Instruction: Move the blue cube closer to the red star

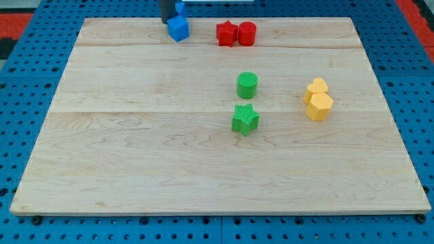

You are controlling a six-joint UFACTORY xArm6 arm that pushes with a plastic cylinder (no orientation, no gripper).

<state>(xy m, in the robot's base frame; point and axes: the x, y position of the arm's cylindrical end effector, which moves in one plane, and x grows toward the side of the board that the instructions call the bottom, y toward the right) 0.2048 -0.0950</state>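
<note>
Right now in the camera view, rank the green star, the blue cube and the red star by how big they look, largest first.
1. green star, largest, though it lies nearer the view's bottom, so nearness may inflate it.
2. and 3. blue cube and red star look about alike; I won't rank them.

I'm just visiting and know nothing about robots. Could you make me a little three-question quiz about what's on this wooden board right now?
1. True or false: the blue cube already touches the red star.
2. Which block sits right beside the red star, on the view's right? A) green cylinder B) red cylinder C) yellow hexagon block
3. Fill in: my tip stands at the blue cube's view-____ side.

Key: 1 false, a stretch of bare wooden board separates them. 2 B. 3 left.
</note>
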